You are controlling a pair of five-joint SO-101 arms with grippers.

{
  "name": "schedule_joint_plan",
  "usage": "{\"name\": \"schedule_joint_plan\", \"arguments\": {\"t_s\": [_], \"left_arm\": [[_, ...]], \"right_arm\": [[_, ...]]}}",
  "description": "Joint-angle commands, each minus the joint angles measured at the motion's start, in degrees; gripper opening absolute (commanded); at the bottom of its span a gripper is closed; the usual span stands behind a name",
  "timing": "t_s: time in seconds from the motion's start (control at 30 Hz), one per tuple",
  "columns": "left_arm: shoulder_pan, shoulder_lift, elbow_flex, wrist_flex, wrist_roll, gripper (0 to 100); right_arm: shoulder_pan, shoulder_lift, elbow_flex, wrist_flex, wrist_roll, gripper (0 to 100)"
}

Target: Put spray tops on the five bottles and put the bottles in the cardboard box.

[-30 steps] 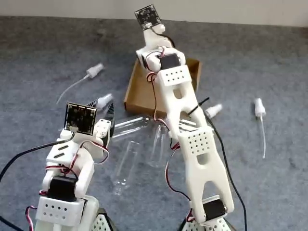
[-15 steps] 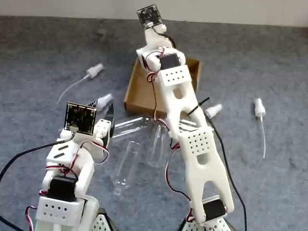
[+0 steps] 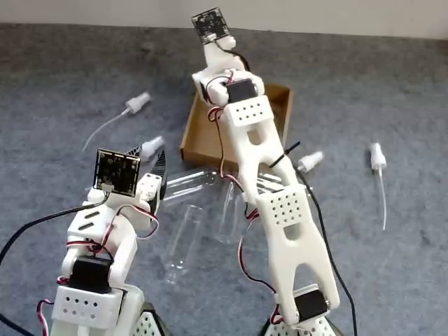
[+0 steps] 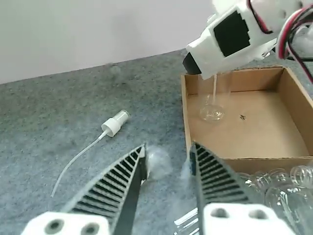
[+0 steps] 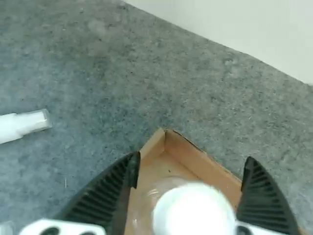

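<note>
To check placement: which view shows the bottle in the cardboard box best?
Left wrist view: the clear bottle, upright under the right claw. Right wrist view shows its white top; in the high view the arm hides it.

Looking down past the right gripper (image 5: 190, 164), the two black ribbed jaws are seen spread wide. A small gap is left on either side of the white spray top (image 5: 193, 211) sitting between them. A bit of clear bottle (image 5: 148, 192) can just be made out under that cap. Underneath, one corner of the cardboard box (image 5: 200, 159) is seen resting on the grey fuzzy surface (image 5: 122, 73). A second spray top (image 5: 24, 125) is laid flat on the surface, well apart from the box. A pale wall (image 5: 234, 24) is caught beyond the surface's far edge.
</note>
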State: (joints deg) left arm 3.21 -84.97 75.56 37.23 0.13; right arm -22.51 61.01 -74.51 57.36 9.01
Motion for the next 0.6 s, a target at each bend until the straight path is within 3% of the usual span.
{"name": "schedule_joint_plan", "arguments": {"t_s": [0.0, 0.57], "left_arm": [[0.04, -0.66, -0.4, 0.09, -0.44, 11], [0.22, -0.66, -0.4, 0.09, -0.44, 11]], "right_arm": [[-0.4, -2.15, -4.44, 0.4, -0.62, 27.9], [-0.31, -17.1, -7.52, 9.89, -0.53, 27.9]]}}
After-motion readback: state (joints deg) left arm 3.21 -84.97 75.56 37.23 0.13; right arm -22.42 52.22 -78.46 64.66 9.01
